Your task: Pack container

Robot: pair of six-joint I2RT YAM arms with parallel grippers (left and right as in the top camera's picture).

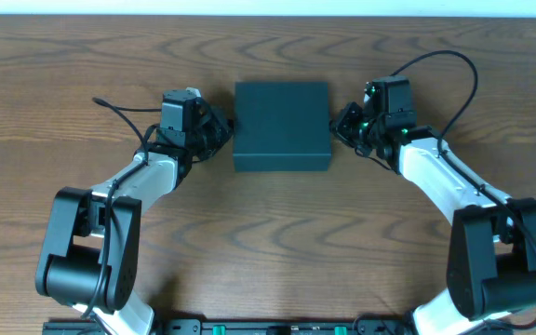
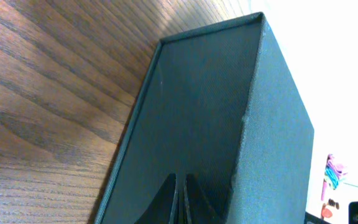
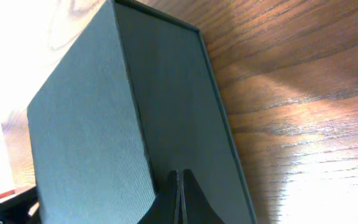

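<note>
Teal-green, matte and rigid, the rectangular box container [image 1: 281, 126] sits closed at the middle of the brown wood-grain table [image 1: 277, 242], between both arms. Overhead gives its plain flat top and front side wall. The wrist cameras show its woven texture and tall side walls. The left gripper [image 2: 181, 186] and right gripper [image 3: 180, 183] each have fingers pressed together, with the tips right at opposite side walls.

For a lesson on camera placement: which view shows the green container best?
Overhead: the container appears whole, with all four top edges visible. Each wrist view shows only a cropped close-up of one side.
</note>
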